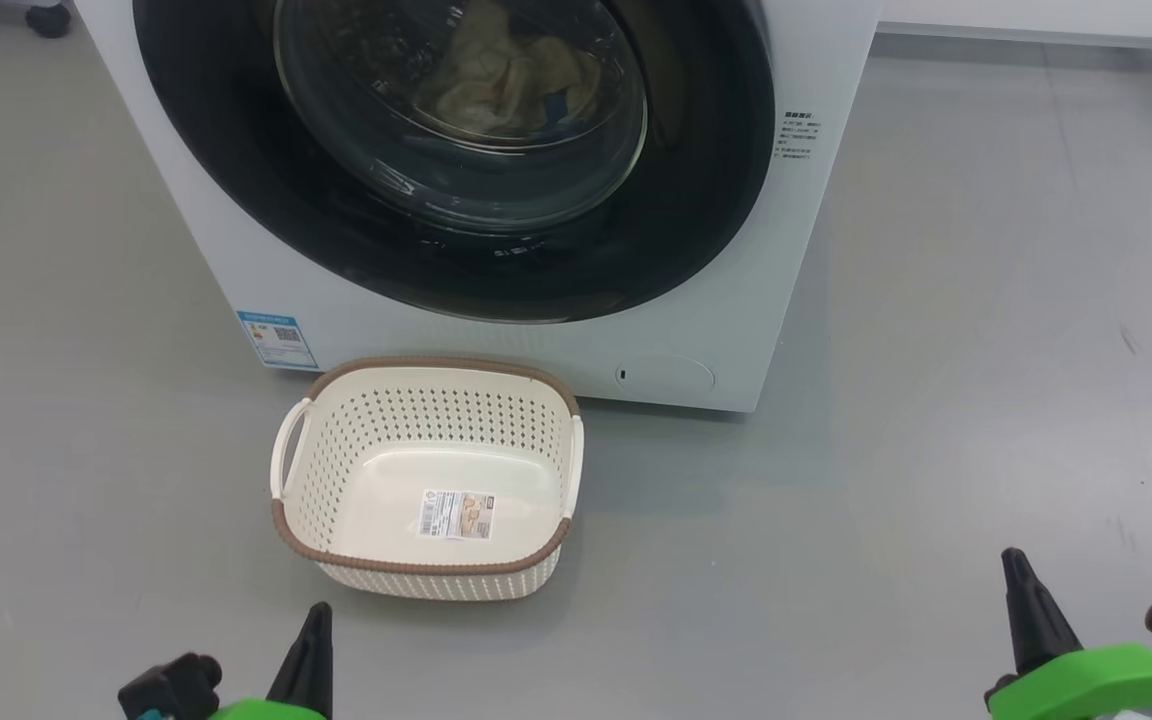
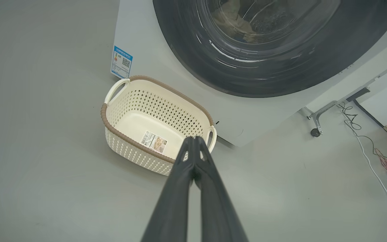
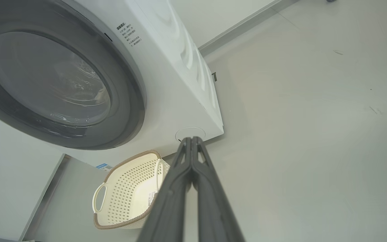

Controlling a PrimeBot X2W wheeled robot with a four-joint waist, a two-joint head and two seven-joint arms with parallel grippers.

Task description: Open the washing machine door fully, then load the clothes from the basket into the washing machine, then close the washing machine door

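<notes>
**Item 1, washing machine door [image 1: 456, 190].** It is sitting shut, flush against the front of the washing machine [image 1: 696, 330], and facing straight out at the robot. Being round, it is showing no long axis. I judge it rigid, hinged and fairly heavy, with a glossy rim that fingers would be slipping on. An outer edge would be the place to hook it, though I cannot tell which side is carrying the hinge.

**Item 2, clothes [image 1: 501, 80].** They are lying in a crumpled heap inside the drum, showing through the glass. They are soft, light and limp, best taken by pinching a raised fold. The heap is pointing no particular way.

**Item 3, basket [image 1: 436, 365].** It is standing empty on the floor [image 1: 936, 450], just in front of the machine, mouth upward. Its long axis is running roughly along the machine's front, with a handle at each short end. It is looking like light, stiff plastic, likely to be sliding if nudged.

**Item 4, left gripper [image 2: 194, 139] and right gripper [image 3: 191, 139].** Both are hanging clenched on nothing, well back from the basket and the machine.
</notes>
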